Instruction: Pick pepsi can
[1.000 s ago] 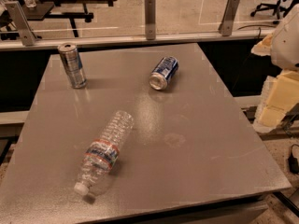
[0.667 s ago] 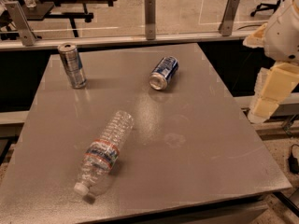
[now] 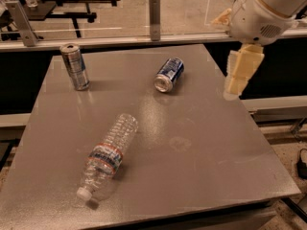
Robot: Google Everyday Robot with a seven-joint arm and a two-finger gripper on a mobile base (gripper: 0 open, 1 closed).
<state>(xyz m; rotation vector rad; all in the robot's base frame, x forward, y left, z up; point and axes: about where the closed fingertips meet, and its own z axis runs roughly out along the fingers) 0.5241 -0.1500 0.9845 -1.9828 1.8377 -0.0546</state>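
The pepsi can (image 3: pixel 169 74), dark blue with white markings, lies on its side at the back middle of the grey table (image 3: pixel 201 147), its silver end facing the front left. My gripper (image 3: pixel 238 75), cream-coloured, hangs from the white arm (image 3: pixel 264 8) at the upper right. It is above the table's right edge, to the right of the can and apart from it. It holds nothing that I can see.
A taller silver-grey can (image 3: pixel 75 67) stands upright at the back left. A clear plastic bottle (image 3: pixel 108 156) lies on its side at the front left. A rail with metal posts (image 3: pixel 154 18) runs behind the table. The floor drops off past the right edge.
The arm and gripper have moved left, from beside the table's right edge to above it, closer to the pepsi can. The objects have not moved.
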